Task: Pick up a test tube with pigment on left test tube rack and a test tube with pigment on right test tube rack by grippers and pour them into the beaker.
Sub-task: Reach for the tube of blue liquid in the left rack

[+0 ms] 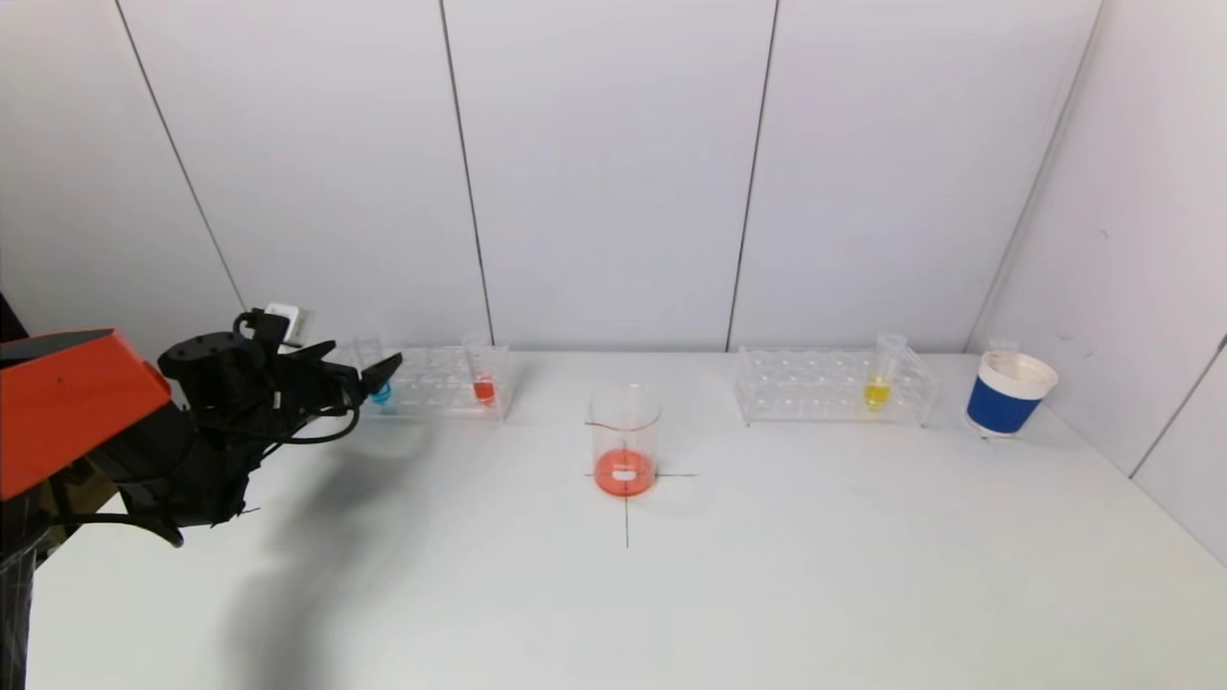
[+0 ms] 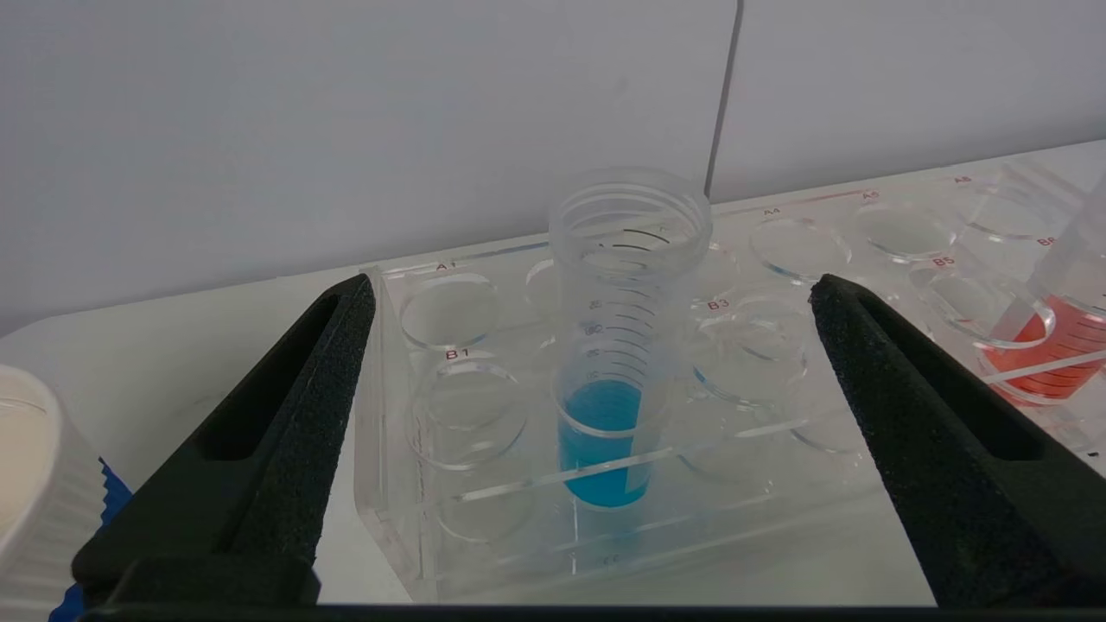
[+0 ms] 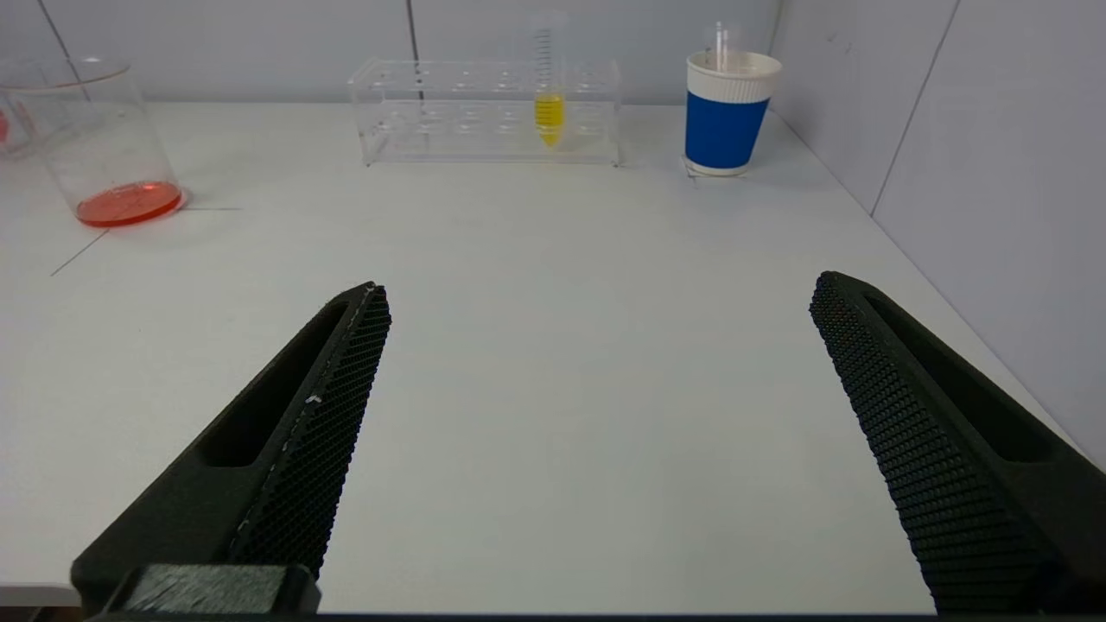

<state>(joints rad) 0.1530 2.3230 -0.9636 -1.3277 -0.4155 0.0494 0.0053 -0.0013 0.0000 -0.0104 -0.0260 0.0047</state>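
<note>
Left wrist view has the left gripper (image 2: 596, 449) spread wide with nothing between its jaws, lined up on the blue tube (image 2: 615, 380) standing upright in the left rack (image 2: 484, 518), near that rack's outer end; an orange tube (image 2: 1058, 337) stands further along the same rack. From the head view the beaker (image 1: 625, 439) sits mid-table with a little orange liquid in it, and the yellow tube (image 1: 880, 376) stands in the right rack (image 1: 815, 388). In its own wrist view the right gripper (image 3: 596, 432) hangs over bare table, well apart from the right rack, also wide open and empty. These tubes look like light, clear, stiff plastic, smooth and likely slippery, with liquid low down. Best to pinch the bare upper wall below the threaded rim, firmly but not crushing, and lift straight up so it clears the hole without tipping
</note>
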